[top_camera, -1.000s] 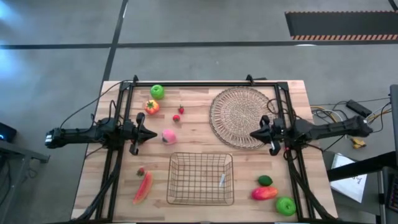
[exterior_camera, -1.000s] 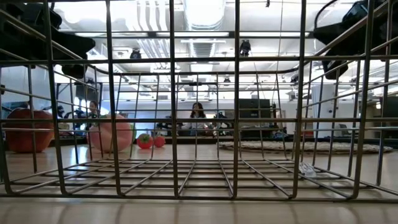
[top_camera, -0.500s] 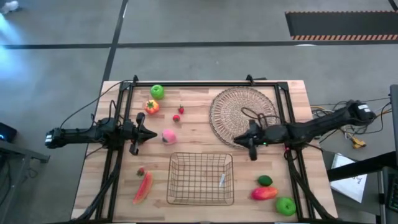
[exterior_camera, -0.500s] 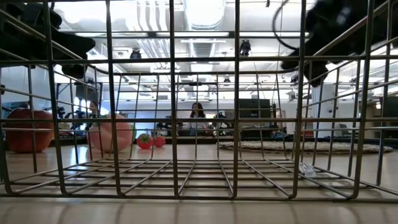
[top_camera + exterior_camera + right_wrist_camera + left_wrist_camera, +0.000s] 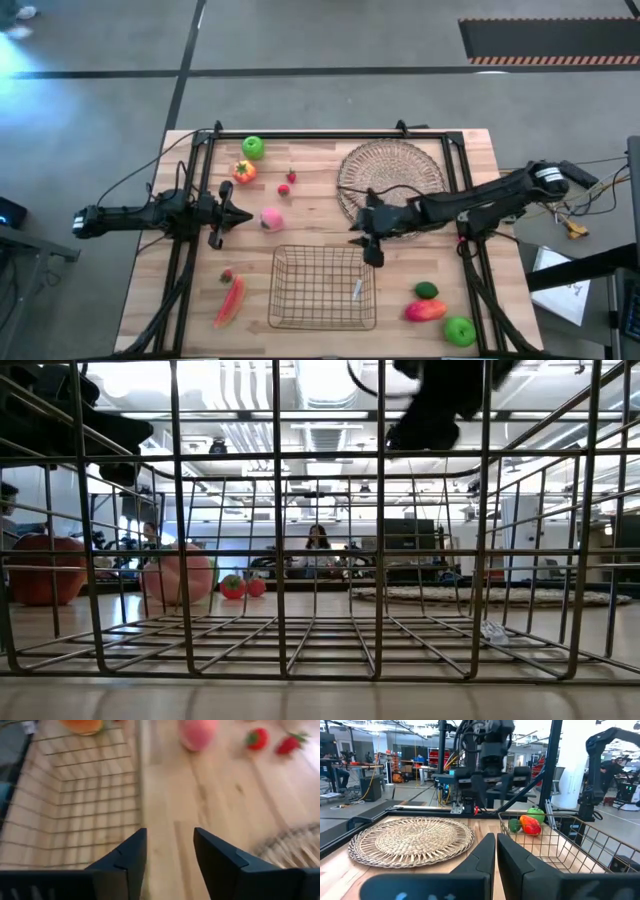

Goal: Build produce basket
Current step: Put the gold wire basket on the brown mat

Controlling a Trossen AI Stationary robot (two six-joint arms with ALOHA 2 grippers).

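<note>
The round tan basket lies flat at the far right of the table and also shows in the left wrist view. Produce lies loose on the wood. At the far left are a green apple, a tomato, two strawberries and a pink peach. A watermelon slice and a strawberry lie near left. A lime, a red-orange fruit and a green apple lie near right. My left gripper is shut and empty just left of the peach. My right gripper is open and empty above the table's middle, by the round basket's near-left rim.
A rectangular wire-grid basket stands at the near middle, just near of my right gripper, and fills the low view. A black frame runs along the table's far edge and both sides. People sit in the room beyond the table.
My right gripper has gone toward the table's left edge, from the right rail across the round basket's near rim to the table's middle. Its arm has stretched out.
</note>
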